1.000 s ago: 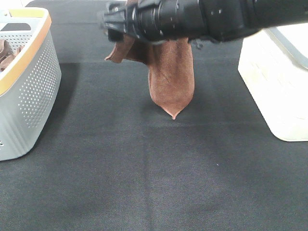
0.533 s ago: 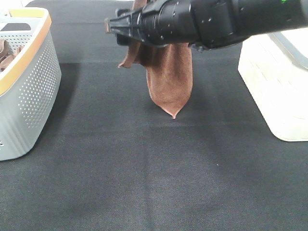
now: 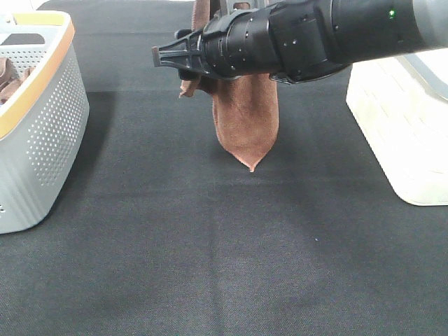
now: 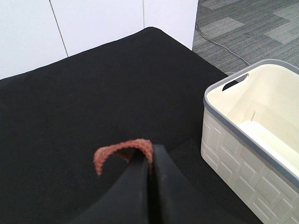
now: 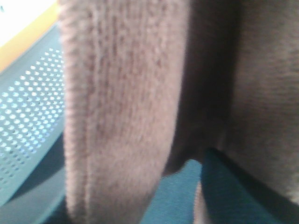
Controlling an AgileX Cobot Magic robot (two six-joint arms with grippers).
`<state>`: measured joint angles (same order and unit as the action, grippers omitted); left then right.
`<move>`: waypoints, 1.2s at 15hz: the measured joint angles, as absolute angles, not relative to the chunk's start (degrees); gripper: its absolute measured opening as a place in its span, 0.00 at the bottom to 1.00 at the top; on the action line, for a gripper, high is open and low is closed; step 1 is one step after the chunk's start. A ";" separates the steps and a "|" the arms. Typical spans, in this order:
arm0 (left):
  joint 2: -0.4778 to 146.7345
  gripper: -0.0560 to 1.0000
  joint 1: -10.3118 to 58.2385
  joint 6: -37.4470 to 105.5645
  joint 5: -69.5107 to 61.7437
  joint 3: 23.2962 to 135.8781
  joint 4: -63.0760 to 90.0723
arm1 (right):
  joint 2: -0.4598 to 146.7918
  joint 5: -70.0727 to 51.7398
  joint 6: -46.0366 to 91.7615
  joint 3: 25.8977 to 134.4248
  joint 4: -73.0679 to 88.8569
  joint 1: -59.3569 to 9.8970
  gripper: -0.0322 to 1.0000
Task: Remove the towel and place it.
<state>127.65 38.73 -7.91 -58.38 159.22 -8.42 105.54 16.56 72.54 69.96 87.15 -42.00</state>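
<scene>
Brown towel (image 3: 245,119) narrower, right pincer (image 3: 161,57) lower.

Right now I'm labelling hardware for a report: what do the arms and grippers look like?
The right arm is glossy black, built of round segments, with a small green light and a pale grey section. The right gripper is black and tapering. The left gripper is smooth matte black.

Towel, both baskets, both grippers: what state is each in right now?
Towel: hanging bunched, lowest corner pointing down.
Left gripper: shut on the towel's top edge.
Right gripper: at the towel's upper part; open or shut unclear.
Grey basket: upright, brown cloth inside.
White basket: upright, nothing seen inside.
</scene>
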 joint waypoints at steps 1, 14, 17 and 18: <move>127.65 0.05 38.73 -7.91 -58.21 159.22 -8.42 | 105.71 16.73 73.51 69.96 87.15 -42.00 0.56; 127.71 0.05 37.47 -9.17 -60.16 159.22 -15.70 | 101.53 6.13 86.29 69.61 96.72 -42.00 0.03; 128.69 0.05 35.52 -9.45 -63.54 159.22 -14.38 | 100.84 -0.29 87.15 66.69 96.94 -42.00 0.03; 128.92 0.05 35.12 -9.45 -64.69 159.22 -13.06 | 100.84 -3.44 86.69 65.66 96.03 -42.00 0.03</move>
<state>128.92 35.12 -9.45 -64.69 159.22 -13.06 100.84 -3.44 86.69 65.66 96.03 -42.00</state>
